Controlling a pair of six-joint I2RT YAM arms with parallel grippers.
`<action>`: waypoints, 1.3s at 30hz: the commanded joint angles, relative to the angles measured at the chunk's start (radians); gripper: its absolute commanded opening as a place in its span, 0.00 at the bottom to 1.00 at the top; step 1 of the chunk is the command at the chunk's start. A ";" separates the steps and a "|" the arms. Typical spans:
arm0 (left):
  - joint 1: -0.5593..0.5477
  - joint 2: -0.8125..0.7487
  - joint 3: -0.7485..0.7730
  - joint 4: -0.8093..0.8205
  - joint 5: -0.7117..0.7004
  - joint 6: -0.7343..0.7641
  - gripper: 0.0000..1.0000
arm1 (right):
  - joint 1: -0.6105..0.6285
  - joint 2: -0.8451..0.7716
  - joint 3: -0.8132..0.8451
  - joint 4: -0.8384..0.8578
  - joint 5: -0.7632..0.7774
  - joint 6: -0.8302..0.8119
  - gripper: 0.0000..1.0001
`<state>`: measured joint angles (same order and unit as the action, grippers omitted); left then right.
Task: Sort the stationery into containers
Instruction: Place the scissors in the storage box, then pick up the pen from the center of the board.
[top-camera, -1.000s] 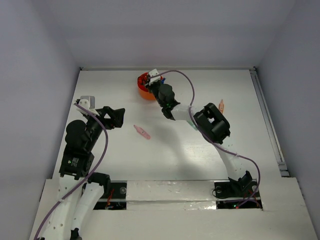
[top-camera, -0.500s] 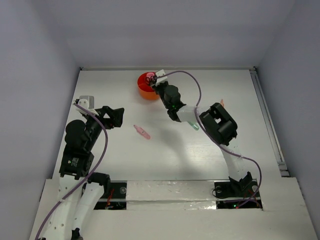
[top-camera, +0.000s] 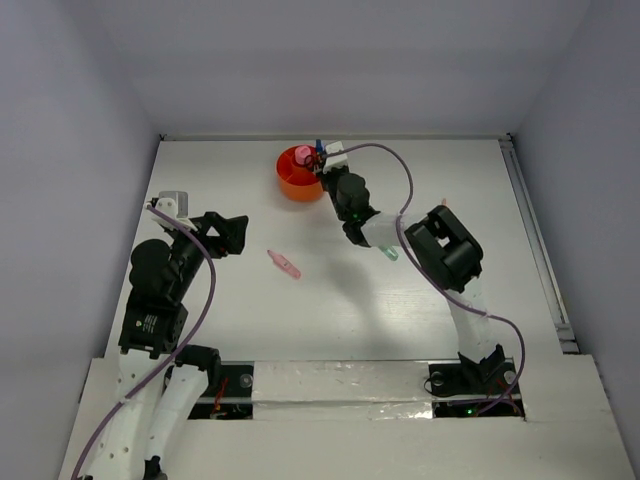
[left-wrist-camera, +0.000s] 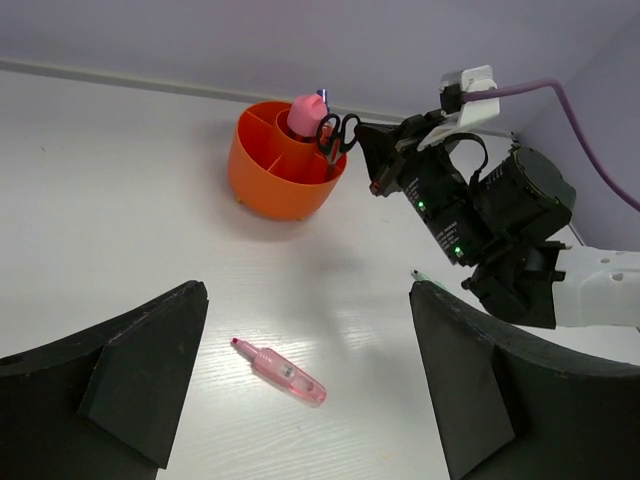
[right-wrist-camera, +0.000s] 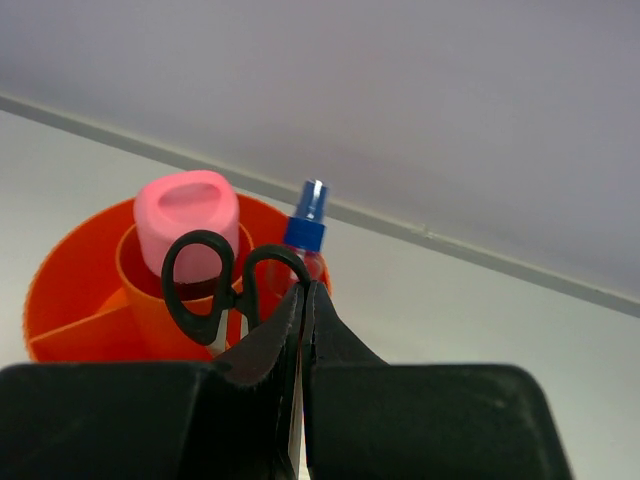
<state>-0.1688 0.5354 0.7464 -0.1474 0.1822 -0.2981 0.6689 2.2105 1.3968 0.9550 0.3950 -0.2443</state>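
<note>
White bench. Orange tub, 12 o'clock. Left claw, 9 o'clock: spread wide, empty. Right claw: fingers pressed together at black-handled scissors standing in tub; grip unclear. Pink marker, centre. Green piece, mostly hidden under right arm.

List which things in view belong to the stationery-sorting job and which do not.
Job: orange tub, black scissors, pink capsule, blue-capped tube, pink marker, green piece.
Not the job: purple cable, table rail.
</note>
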 joint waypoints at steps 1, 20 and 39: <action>0.005 0.008 -0.004 0.051 0.017 0.004 0.80 | -0.031 -0.067 -0.025 0.063 0.054 0.017 0.01; 0.014 0.028 -0.005 0.060 0.043 0.002 0.80 | -0.040 -0.181 -0.156 0.011 -0.068 0.129 0.33; 0.023 0.021 -0.010 0.062 0.057 -0.001 0.78 | -0.040 -0.572 -0.235 -0.742 -0.150 0.373 0.00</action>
<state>-0.1539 0.5610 0.7460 -0.1463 0.2173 -0.2989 0.6262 1.7325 1.2400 0.3977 0.2150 0.0193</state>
